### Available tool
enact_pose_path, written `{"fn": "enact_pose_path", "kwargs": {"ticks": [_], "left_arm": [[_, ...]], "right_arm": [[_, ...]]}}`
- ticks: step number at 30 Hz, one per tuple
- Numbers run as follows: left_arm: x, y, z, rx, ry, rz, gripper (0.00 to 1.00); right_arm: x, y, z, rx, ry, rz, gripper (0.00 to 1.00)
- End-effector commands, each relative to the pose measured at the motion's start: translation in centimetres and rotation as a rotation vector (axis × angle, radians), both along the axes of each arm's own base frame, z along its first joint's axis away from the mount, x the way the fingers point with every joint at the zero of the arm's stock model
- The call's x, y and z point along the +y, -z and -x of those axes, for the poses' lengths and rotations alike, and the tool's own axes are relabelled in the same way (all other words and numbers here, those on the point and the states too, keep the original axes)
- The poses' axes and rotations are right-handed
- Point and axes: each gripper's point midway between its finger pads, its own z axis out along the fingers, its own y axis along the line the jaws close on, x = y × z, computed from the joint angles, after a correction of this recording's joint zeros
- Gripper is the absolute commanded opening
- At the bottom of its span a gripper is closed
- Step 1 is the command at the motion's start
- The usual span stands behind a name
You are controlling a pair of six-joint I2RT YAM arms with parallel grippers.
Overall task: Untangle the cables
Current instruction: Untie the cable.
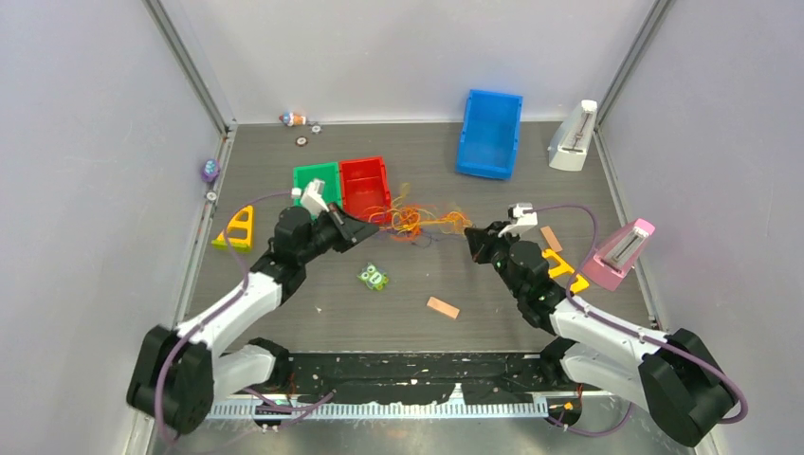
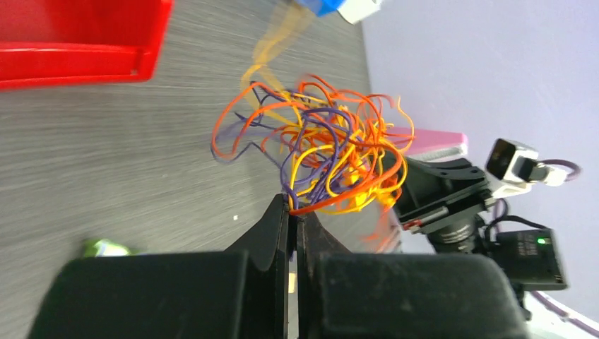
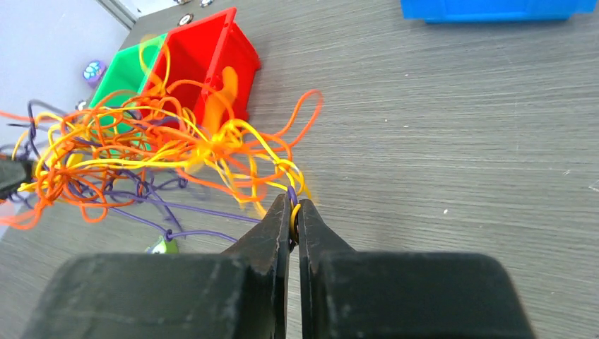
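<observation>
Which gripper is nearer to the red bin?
Left. The left gripper is right by the near corner of the red bin; the right gripper is farther off, across the cable tangle.

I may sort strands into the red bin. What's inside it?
In the top view the red bin shows only bare red floor. The strip behind its near wall is hidden; the cables are bunched beside it.

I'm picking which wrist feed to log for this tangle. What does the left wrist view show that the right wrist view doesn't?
Only the left wrist view: the right arm across the tangle, and a pink object behind it. Only the right wrist view: the green bin. Both: the cables, the red bin, and each view's own tool shut on strands: left tool, right tool.
</observation>
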Motion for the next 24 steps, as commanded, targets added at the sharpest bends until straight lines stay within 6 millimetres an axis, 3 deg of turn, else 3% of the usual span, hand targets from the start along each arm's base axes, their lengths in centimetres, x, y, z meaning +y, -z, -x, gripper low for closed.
{"fn": "enact_pose_path", "kwargs": {"ticks": [1,9,11,12,13,16,19,22,24], "left_arm": [[8.3,3.8,-0.9,0.012,-0.368,-0.287,0.00],[16.7,3.8,1.6,0.030,-0.736,-0.445,0.00],[17.7,3.1,1.9,-0.015,-0.773,-0.465,0.00],[17.9,2.6,2.0,-0.041,-0.768,-0.476,0.00],[17.7,2.3,2.0,-0.064,-0.747,-0.488,0.00],[16.6,1.0,2.0,-0.120,-0.653,-0.516,0.00],[13.6,-0.4,1.9,-0.205,-0.462,-0.522,0.00],[11.1,-1.1,2.2,-0.242,-0.290,-0.528,0.27],[10.2,-1.0,2.1,-0.248,-0.225,-0.552,0.39]], "right_arm": [[-6.3,0.6,-1.6,0.058,0.356,0.060,0.05],[-10.8,0.9,-0.9,0.111,0.631,0.045,0.05],[-11.3,1.3,-0.5,0.102,0.645,0.037,0.05],[-10.6,1.0,-0.7,0.087,0.596,0.041,0.05],[-10.0,1.0,-0.8,0.080,0.557,0.047,0.05],[-5.9,0.0,-1.3,0.038,0.314,0.070,0.06],[-2.0,-1.2,-1.4,-0.022,0.097,0.076,0.09],[1.5,-1.4,-0.6,-0.053,-0.107,0.070,0.11],[2.0,-1.5,-0.5,-0.059,-0.131,0.062,0.11]]}}
